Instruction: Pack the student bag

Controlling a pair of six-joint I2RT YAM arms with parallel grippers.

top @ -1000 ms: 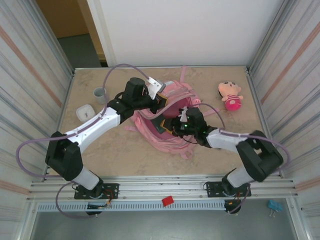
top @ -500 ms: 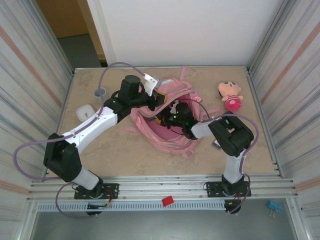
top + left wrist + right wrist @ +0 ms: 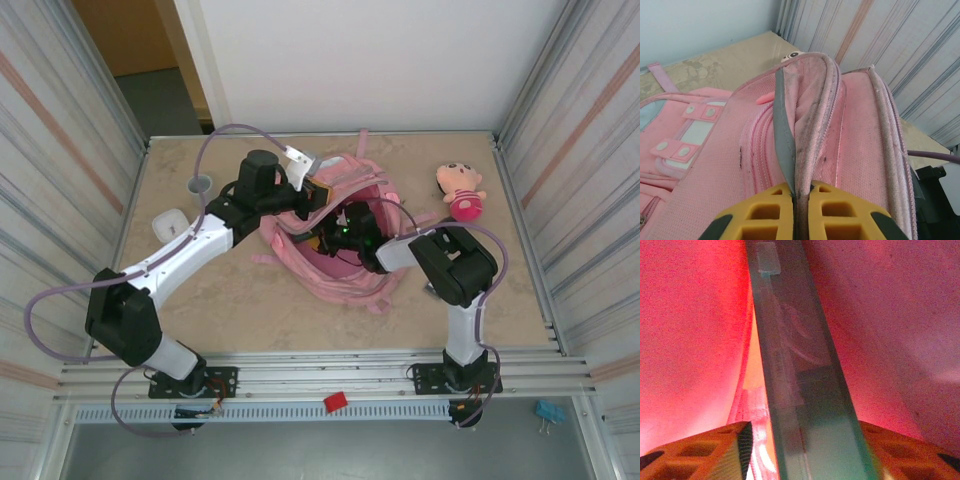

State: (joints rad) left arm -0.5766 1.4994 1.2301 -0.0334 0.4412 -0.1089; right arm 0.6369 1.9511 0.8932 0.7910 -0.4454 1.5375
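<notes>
Right gripper [image 3: 802,432] sank into one student bag [image 3: 345,280] (jaws apart); left gripper [image 3: 800,195] clamps its rim.

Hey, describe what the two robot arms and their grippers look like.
The left arm and right arm have white links, black joints and looping lilac cables. Their fingers are yellow-orange blocks with moulded cutouts.
</notes>
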